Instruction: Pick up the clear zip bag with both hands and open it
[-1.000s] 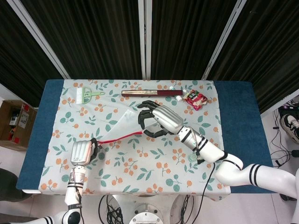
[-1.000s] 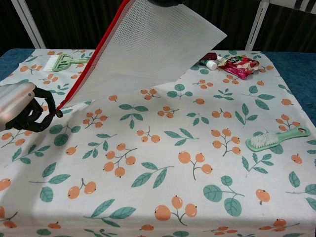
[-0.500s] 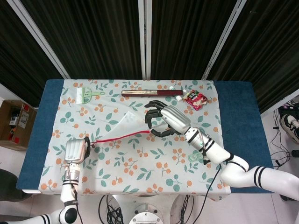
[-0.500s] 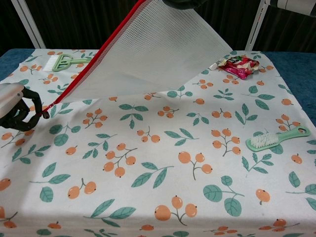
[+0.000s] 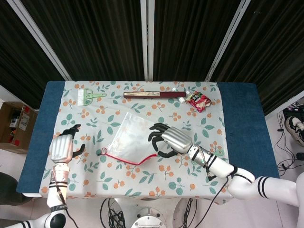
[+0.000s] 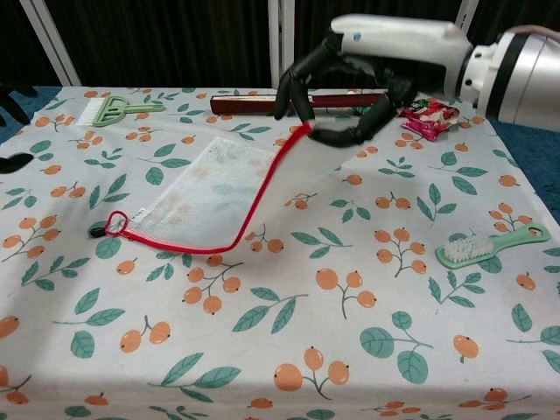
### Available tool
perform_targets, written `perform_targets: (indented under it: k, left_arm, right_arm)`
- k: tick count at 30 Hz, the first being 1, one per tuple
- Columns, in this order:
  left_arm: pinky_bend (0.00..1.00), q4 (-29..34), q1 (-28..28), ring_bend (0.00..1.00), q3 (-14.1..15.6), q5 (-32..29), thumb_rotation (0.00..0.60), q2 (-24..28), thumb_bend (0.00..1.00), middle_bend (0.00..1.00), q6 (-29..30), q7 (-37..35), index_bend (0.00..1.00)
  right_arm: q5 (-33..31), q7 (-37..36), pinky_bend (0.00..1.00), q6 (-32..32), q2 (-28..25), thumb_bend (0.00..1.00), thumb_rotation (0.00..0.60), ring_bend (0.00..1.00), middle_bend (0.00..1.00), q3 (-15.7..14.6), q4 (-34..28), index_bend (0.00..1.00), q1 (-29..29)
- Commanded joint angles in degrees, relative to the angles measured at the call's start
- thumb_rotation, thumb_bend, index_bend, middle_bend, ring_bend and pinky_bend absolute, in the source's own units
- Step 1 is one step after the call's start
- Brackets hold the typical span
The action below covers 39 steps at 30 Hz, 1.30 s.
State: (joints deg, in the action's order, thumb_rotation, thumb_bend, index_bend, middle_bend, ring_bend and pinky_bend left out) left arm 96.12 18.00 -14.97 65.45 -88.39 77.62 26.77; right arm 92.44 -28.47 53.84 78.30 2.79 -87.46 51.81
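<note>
The clear zip bag [image 5: 127,137] [image 6: 207,185] lies mostly flat on the floral cloth, its red zip edge curving along the near side. My right hand [image 5: 170,140] [image 6: 366,68] pinches the right end of that red edge and holds it well above the table. The zip's pull [image 6: 98,231] rests on the cloth at the bag's left corner. My left hand [image 5: 63,146] hovers left of the bag with fingers spread, holding nothing. In the chest view only its dark fingertips [image 6: 10,94] show at the left border.
A green hand brush [image 5: 89,97] [image 6: 111,108] lies at the back left. A long dark red box [image 5: 154,95] [image 6: 249,103] and a red snack packet [image 5: 198,100] [image 6: 427,118] sit along the back. A green scrubbing brush [image 6: 490,245] lies at the right.
My left hand has let go of the zip pull, opened and drawn away to the left. The bag has dropped from taut in the air onto the cloth, and my right hand has lowered.
</note>
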Motion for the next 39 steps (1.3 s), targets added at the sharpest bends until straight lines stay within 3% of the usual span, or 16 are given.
perform_targets:
  k: [1, 3, 5, 10, 14, 17, 23, 26, 33, 39]
  left_arm:
    - [0.43, 1.6, -1.28, 0.27, 0.03, 1.38, 0.6, 1.99, 0.22, 0.28, 2.34, -1.6, 0.18]
    - [0.4, 1.41, -1.83, 0.27, 0.35, 2.01, 0.6, 2.7, 0.2, 0.28, 3.27, -2.6, 0.18]
    - [0.38, 1.03, -2.32, 0.26, 0.52, 2.28, 0.6, 3.28, 0.18, 0.28, 3.81, -3.82, 0.18]
    - [0.32, -0.06, -3.55, 0.24, 1.17, 1.53, 0.6, 6.14, 0.17, 0.27, 2.36, -9.0, 0.18]
    - [0.31, -1.37, -4.71, 0.23, 1.62, 1.14, 0.6, 8.54, 0.17, 0.26, 1.92, -12.23, 0.19]
    - [0.28, -3.14, -5.85, 0.23, 2.82, 2.85, 0.6, 10.23, 0.17, 0.26, 2.68, -14.2, 0.21]
    - [0.2, -7.52, -8.45, 0.2, 7.08, 9.77, 0.6, 14.25, 0.17, 0.25, 4.29, -20.94, 0.23]
    - [0.2, -8.57, -10.5, 0.2, 8.84, 12.43, 0.6, 15.43, 0.17, 0.25, 6.84, -23.67, 0.24]
    - [0.2, -5.0, -15.79, 0.19, 13.2, 17.15, 0.6, 16.85, 0.17, 0.25, 13.86, -20.88, 0.24]
    - [0.19, -1.55, -18.61, 0.19, 16.06, 18.78, 0.6, 17.44, 0.17, 0.25, 15.54, -18.06, 0.24]
  right_arm:
    - [-0.91, 3.87, 0.0, -4.98, -2.32, 0.16, 0.6, 0.0, 0.13, -3.68, -1.2, 0.25, -0.78]
    - [-2.73, 5.11, 0.0, -7.95, -4.12, 0.05, 0.6, 0.0, 0.04, -5.05, -2.48, 0.05, -1.05]
    - [-4.37, 5.56, 0.0, -9.95, -5.71, 0.01, 0.6, 0.0, 0.01, -5.78, -3.59, 0.0, -1.29]
    - [-6.33, 3.6, 0.0, -11.42, -9.71, 0.0, 0.6, 0.0, 0.0, -7.22, -5.76, 0.0, -2.94]
    - [-7.02, 2.31, 0.0, -4.65, -11.26, 0.01, 0.6, 0.0, 0.0, -6.81, -4.83, 0.0, -7.49]
    - [-8.84, 3.14, 0.0, 1.12, -12.2, 0.08, 0.6, 0.0, 0.03, -6.28, -4.09, 0.0, -11.74]
    - [-13.87, 18.58, 0.0, 14.72, -12.07, 0.16, 0.6, 0.0, 0.05, -5.66, -1.9, 0.0, -21.59]
    - [-14.1, 21.3, 0.0, 20.75, -12.61, 0.16, 0.6, 0.0, 0.05, -5.99, -3.16, 0.0, -26.26]
    - [-10.48, 21.73, 0.0, 32.19, -13.01, 0.16, 0.6, 0.0, 0.05, -7.41, -3.64, 0.0, -35.53]
    - [-8.72, 20.28, 0.0, 36.42, -12.31, 0.16, 0.6, 0.0, 0.05, -7.55, -2.58, 0.0, -40.23]
